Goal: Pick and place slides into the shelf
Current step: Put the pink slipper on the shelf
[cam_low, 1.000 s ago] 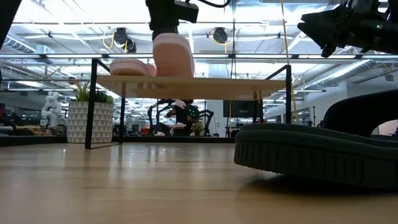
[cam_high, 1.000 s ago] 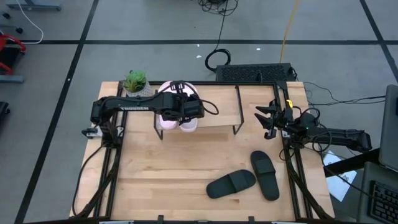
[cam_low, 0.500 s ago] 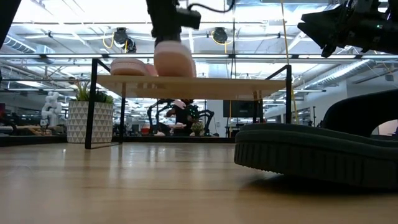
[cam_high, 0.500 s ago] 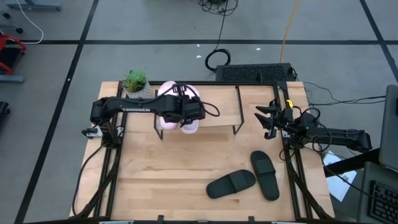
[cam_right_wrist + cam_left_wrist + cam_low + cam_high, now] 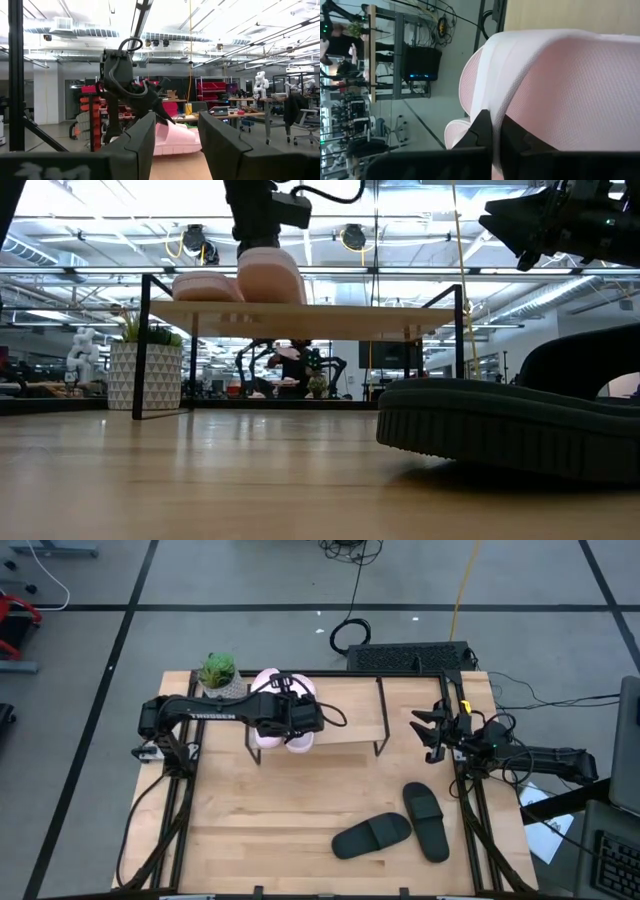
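Note:
The shelf point(image 5: 345, 715) stands at the table's far middle, a light wooden top on thin black legs point(image 5: 138, 345). One pale pink slide point(image 5: 205, 285) lies on the shelf's left end. My left gripper point(image 5: 290, 718) is above a second pink slide point(image 5: 270, 275) beside the first and is shut on it. Both black slides point(image 5: 372, 835) point(image 5: 427, 821) lie sole-down on the table's near right; one looms close in the low view point(image 5: 510, 425). My right gripper point(image 5: 430, 730) waits open at the table's right edge, level with the shelf. My left gripper pinches the second pink slide's wide strap at its pale edge point(image 5: 489, 100) between its two fingers point(image 5: 482, 127). It comes from above, pointing down. The slide sits with its sole on the shelf's top point(image 5: 300, 307), next to the first pink slide.
A small potted plant point(image 5: 219, 673) in a white patterned pot stands just left of the shelf at the table's far edge. Bare tabletop point(image 5: 270, 820) spreads across the near left. Black frame rails point(image 5: 470, 830) run along both table sides.
My left gripper has moved a little toward the table's left and down, still shut on the pink slide. The slide has sunk lower onto the shelf top, closer to the first pink slide. The shelf has shifted slightly leftward in the low view.

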`<state>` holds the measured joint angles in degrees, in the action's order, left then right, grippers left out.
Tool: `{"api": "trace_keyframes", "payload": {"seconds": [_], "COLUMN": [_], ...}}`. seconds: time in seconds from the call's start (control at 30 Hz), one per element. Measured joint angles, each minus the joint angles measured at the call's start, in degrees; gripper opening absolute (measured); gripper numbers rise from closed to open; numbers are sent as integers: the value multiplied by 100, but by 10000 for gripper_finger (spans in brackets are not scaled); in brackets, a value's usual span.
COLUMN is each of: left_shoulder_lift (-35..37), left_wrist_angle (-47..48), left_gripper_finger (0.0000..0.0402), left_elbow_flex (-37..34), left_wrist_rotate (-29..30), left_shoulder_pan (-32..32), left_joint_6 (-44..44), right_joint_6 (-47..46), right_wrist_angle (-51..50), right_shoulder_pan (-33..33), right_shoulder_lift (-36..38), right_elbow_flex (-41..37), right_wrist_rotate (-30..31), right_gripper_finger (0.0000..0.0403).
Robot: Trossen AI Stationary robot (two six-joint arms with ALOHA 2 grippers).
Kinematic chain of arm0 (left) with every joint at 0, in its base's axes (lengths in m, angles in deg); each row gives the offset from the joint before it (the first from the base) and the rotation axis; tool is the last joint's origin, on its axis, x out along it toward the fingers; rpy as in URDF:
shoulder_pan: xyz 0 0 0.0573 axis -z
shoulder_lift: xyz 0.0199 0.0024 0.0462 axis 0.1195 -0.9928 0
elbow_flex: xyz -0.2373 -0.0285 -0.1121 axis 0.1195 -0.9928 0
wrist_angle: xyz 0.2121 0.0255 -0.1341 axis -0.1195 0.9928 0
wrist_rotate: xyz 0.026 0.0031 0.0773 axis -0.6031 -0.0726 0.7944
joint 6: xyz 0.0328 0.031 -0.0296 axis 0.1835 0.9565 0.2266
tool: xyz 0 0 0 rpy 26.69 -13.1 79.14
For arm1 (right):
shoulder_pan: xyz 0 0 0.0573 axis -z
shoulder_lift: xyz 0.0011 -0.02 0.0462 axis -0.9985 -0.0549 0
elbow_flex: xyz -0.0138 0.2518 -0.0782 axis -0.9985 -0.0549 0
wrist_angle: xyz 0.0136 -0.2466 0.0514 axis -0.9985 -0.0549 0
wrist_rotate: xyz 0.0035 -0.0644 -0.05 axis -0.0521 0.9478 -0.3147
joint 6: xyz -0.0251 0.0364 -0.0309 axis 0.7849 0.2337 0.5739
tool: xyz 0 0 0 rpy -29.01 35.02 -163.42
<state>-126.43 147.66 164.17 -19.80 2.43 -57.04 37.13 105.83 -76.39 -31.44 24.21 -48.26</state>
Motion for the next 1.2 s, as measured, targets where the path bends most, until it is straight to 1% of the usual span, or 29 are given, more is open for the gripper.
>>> {"api": "trace_keyframes", "payload": {"seconds": [0.53,0.73,0.83,1.03,1.2], "left_shoulder_lift": [-22,-22,-34,-63,-63], "left_wrist_angle": [-211,-571,-607,-588,-559], "left_gripper_finger": [0,0,0,0,0], "left_elbow_flex": [-2,-4,-4,-223,-415], "left_wrist_rotate": [25,95,53,27,132], "left_shoulder_pan": [4,-41,-101,-219,-203], "left_joint_6": [62,340,413,377,317], "right_joint_6": [0,0,0,0,0], "right_wrist_angle": [7,7,6,4,0], "right_shoulder_pan": [0,0,0,0,0], "right_shoulder_lift": [0,0,0,0,0], "right_elbow_flex": [0,0,0,0,0], "right_wrist_rotate": [-4,-6,-7,-7,-7], "right_gripper_finger": [141,141,141,141,141]}}
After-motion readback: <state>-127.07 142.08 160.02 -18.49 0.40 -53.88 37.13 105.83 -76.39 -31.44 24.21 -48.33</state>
